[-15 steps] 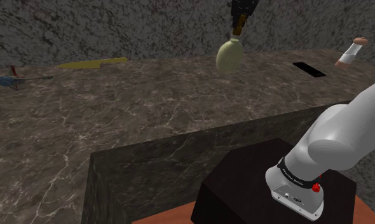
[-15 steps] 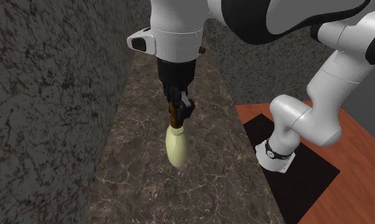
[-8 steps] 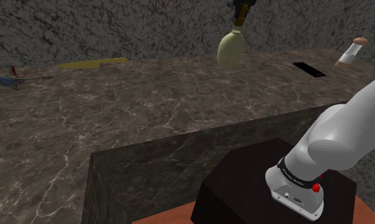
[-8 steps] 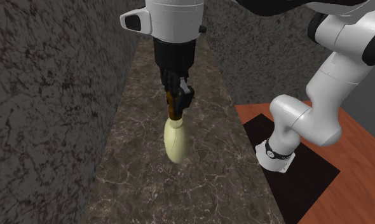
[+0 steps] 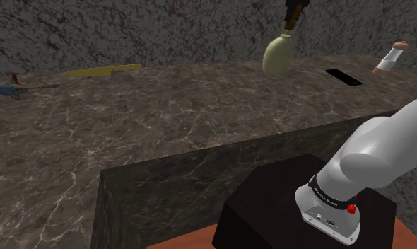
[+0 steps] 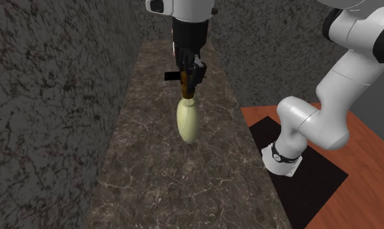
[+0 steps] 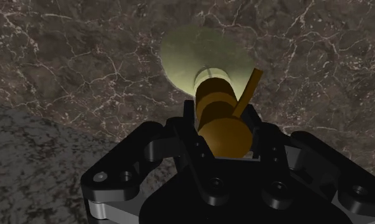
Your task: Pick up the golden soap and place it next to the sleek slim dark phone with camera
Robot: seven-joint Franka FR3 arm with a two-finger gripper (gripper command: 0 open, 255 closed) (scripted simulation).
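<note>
Rough grey stone wall (image 5: 165, 35) backs a dark veined marble table (image 5: 165, 113). Above it the black two-finger tool (image 6: 187, 77) is clamped on the golden-brown pump neck of a pale yellow teardrop soap bottle (image 5: 278, 55), so it hangs clear for carrying. I'd guess it's headed for the flat slim black phone (image 5: 343, 77) at the shoulder view's right.

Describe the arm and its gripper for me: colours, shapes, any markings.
The arm is made of smooth, rounded white links with dark joints. Near its foot a black band carries pale lettering too small to read, and a small red knob sits beside it. The gripper is all black and blocky, with round screw recesses on its wide body.
</note>
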